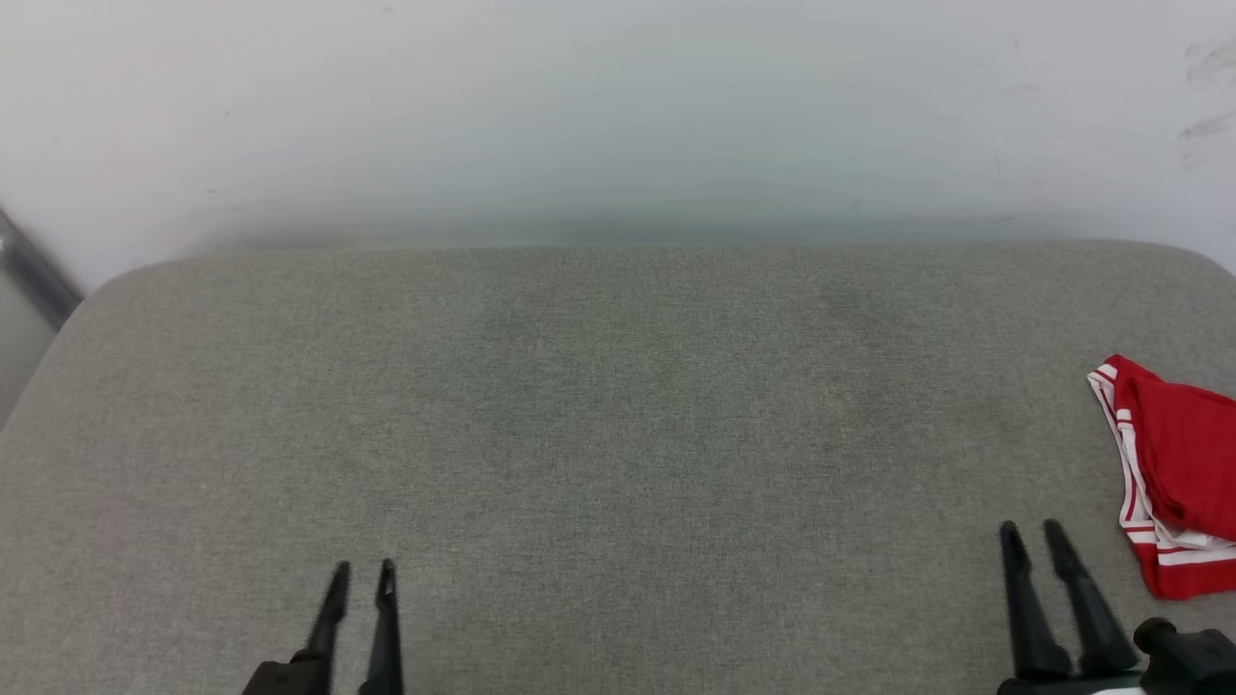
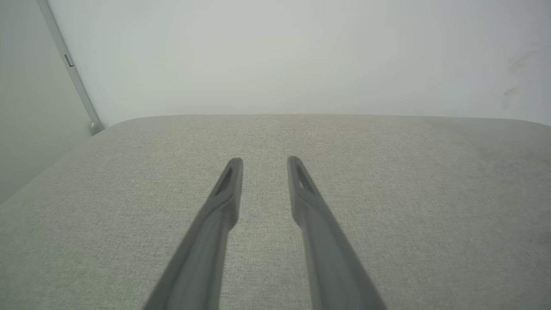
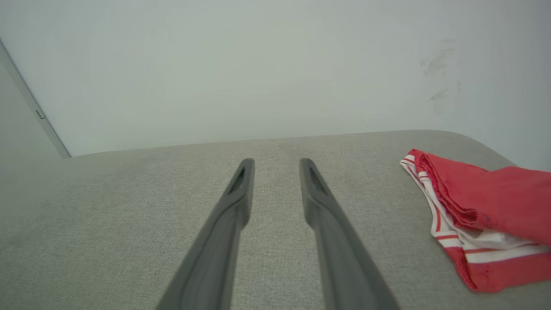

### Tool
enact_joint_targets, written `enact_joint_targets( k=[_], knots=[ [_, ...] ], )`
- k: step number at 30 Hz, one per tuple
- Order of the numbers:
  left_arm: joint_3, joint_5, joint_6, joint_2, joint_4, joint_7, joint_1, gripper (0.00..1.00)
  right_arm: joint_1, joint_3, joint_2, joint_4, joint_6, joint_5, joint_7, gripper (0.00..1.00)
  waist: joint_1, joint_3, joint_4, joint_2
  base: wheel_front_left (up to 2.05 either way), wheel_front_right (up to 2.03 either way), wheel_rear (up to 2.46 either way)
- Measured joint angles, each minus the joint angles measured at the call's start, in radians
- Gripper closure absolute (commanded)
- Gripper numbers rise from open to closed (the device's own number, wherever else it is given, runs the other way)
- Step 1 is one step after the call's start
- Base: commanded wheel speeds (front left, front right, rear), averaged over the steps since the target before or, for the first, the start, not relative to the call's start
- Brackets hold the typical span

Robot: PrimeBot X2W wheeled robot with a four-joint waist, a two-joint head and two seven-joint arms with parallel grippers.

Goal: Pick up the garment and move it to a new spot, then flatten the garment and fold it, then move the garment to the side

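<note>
Folded at the right edge of the head view, on the grey table (image 1: 618,405): the garment (image 1: 1178,454), red with white striped trim, partly cut off by the frame. Just left of it, at lower right, the right hand (image 1: 1030,529), fingers apart, nothing between them, clear of the cloth. At lower left, the left hand (image 1: 364,569), fingers likewise apart and empty, well apart from the garment. In the right wrist view, garment at middle right, folds and stripes plain, dark smudges (image 3: 439,69) on the wall at upper right. In the left wrist view, table fabric beneath the fingers, slanting grey post (image 2: 73,73) at upper left.
</note>
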Motion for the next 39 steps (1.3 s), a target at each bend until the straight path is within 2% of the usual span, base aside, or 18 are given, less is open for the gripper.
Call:
enact_joint_targets(
  k=[4,19,39],
  knots=[
    [-0.006,-0.020,0.000,0.000,0.028,0.005,0.001,1.00,0.002,0.001,0.000,0.029,0.000,0.015,0.006,1.00,0.0001,0.000,0.000,0.0000,0.00,0.00,0.00],
    [0.001,-0.336,-0.029,0.011,0.076,0.058,-0.041,1.00,-0.030,0.008,-0.007,0.069,0.000,0.314,0.062,1.00,0.0000,0.001,-0.006,0.0000,0.00,0.00,0.00],
    [0.019,-0.675,-0.065,0.028,0.128,0.122,-0.110,1.00,-0.089,0.007,-0.018,0.115,0.000,0.635,0.129,1.00,0.0002,0.003,-0.014,0.0000,0.00,0.00,0.00]
  ],
)
